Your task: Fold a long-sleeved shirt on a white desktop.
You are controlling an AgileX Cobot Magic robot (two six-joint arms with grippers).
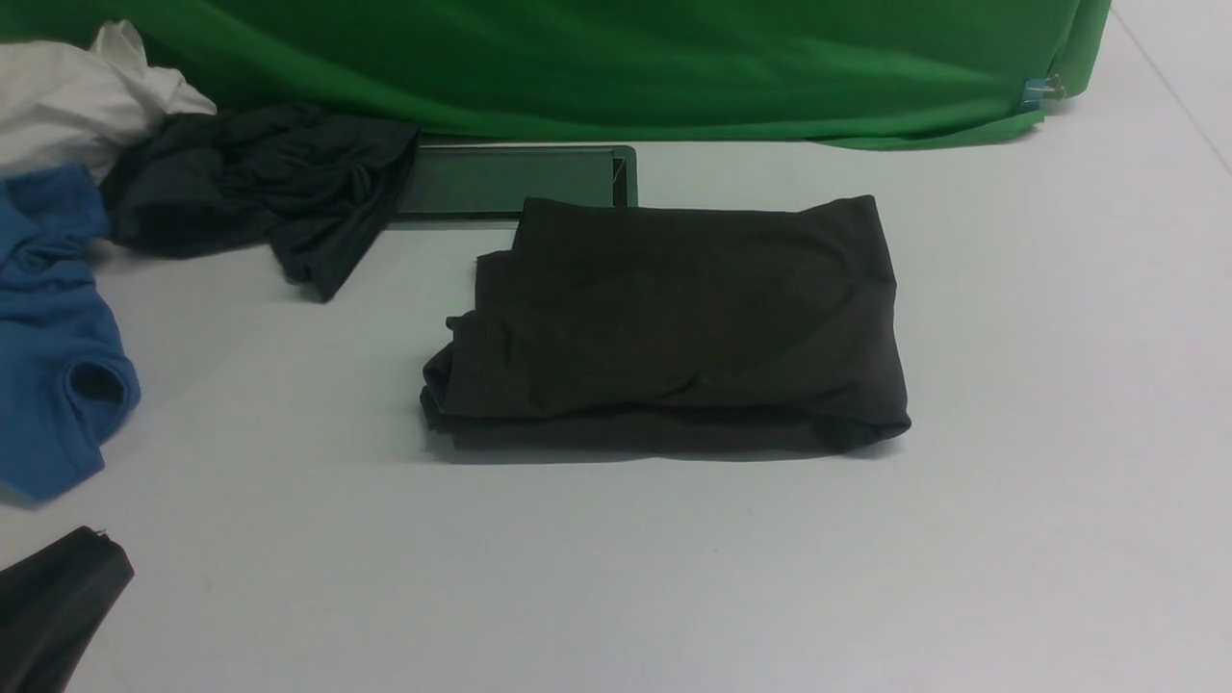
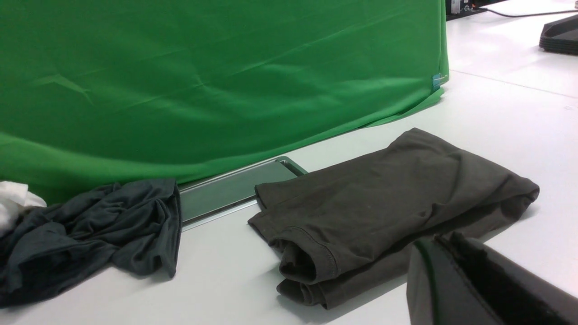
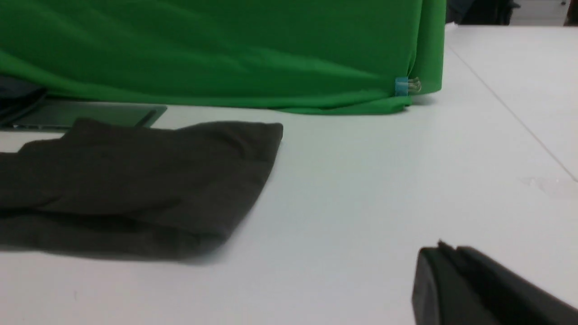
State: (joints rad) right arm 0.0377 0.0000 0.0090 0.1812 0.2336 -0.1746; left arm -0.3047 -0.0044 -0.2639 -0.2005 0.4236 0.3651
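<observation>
Folded long-sleeved shirt (image 3: 135,180) lies on white desktop (image 3: 384,180), right gripper (image 3: 440,253) apart.

Black end effector (image 2: 433,246), matte dark casing

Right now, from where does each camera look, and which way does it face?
Front view: between the arms, facing forward over the folded long-sleeved shirt on the white desktop; left gripper at the corner.
Left wrist view: low, facing the shirt's open end; left gripper shut.
Right wrist view: low, facing its other end; right gripper shut.
All share the shirt and green backdrop.
</observation>
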